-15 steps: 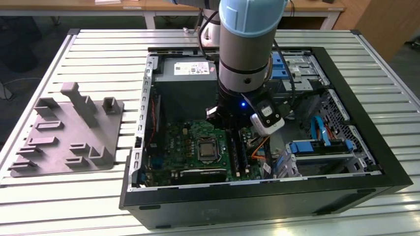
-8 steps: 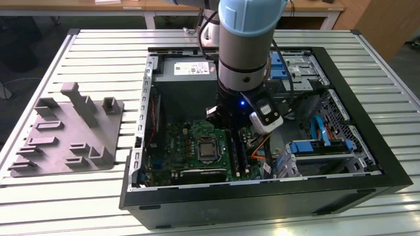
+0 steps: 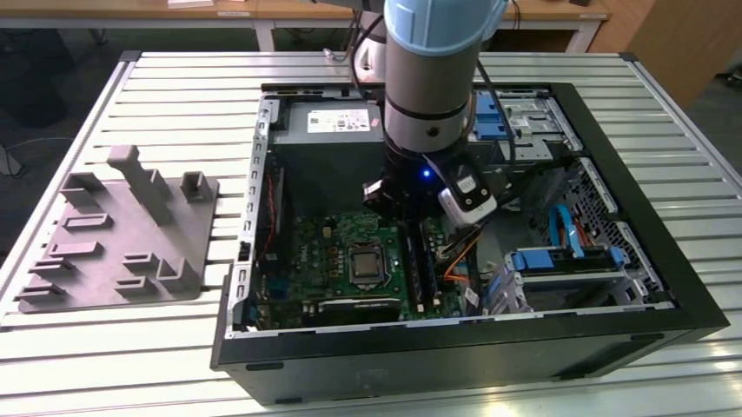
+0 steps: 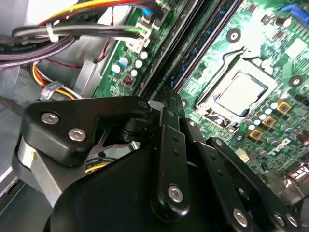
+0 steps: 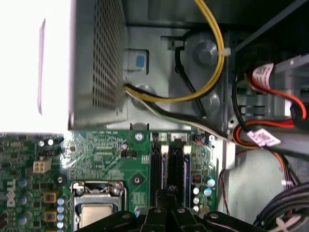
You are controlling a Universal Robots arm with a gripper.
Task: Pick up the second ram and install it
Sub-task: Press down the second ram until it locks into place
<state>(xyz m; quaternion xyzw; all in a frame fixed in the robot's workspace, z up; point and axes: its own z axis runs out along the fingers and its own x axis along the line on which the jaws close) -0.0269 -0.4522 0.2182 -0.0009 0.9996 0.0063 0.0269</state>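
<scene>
While its fingers are drawn close together, the pincer (image 5: 170, 193) stands directly over the second ram (image 5: 186, 169), seated upright in the motherboard (image 5: 106, 154) slot; whether they touch is unclear.

A big black computer case (image 3: 684, 287) is lying open on a metal table (image 3: 174, 347) made of long slats. Inside the case, a green board (image 3: 336, 252) is lying flat, and a shiny square chip holder (image 3: 367, 265) is sitting in the middle of it. On the exterior view's right, blue clips (image 3: 545, 259) are sitting on silver drive boxes. A grey box with a white sticker (image 3: 330, 122) is sitting at the far end of the case. Yellow and black wires (image 5: 203, 87) are curling past a metal wall full of tiny holes (image 5: 108, 63). A grey plastic tray (image 3: 116, 239) with bumps and slots is resting on the table, on the exterior view's left of the case.
</scene>
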